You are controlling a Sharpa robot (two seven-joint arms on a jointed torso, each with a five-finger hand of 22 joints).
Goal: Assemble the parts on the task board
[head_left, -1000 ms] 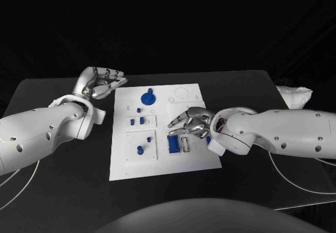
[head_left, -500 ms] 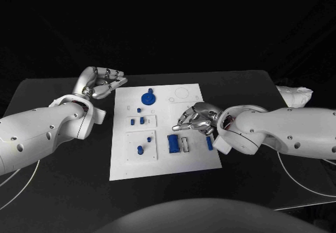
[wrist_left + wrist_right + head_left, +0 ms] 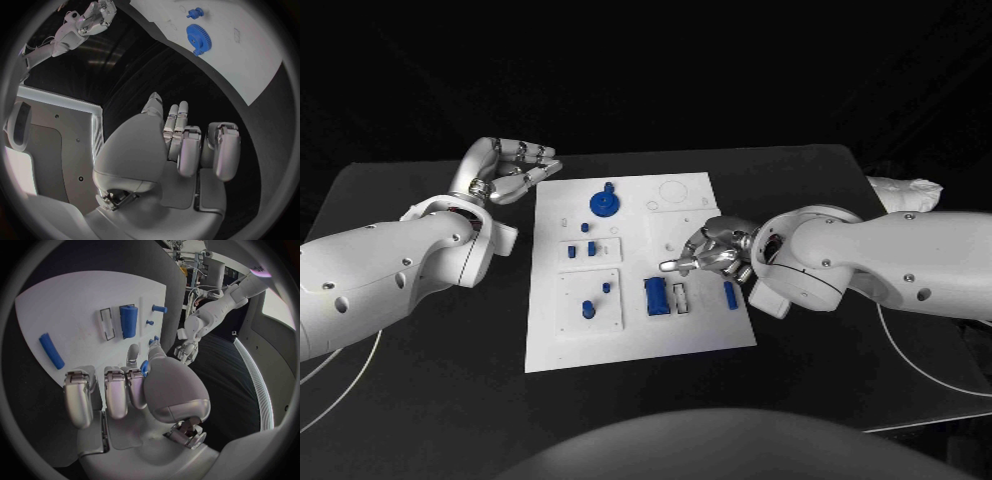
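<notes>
I see R hand (image 3: 708, 250) over white task board (image 3: 635, 330) by blue block (image 3: 655, 296), fingers curled, empty; L hand (image 3: 512, 168) off board's far-left corner, half-curled, empty.

The worktop (image 3: 430, 400) is showing black. The board (image 3: 632, 335) on it is showing plain white, with blue pieces: a round gear (image 3: 606, 203), a block (image 3: 655, 297) and a bar (image 3: 731, 293). Both arms are showing white, each hand silver: left hand (image 3: 516, 168), right hand (image 3: 708, 250).
</notes>
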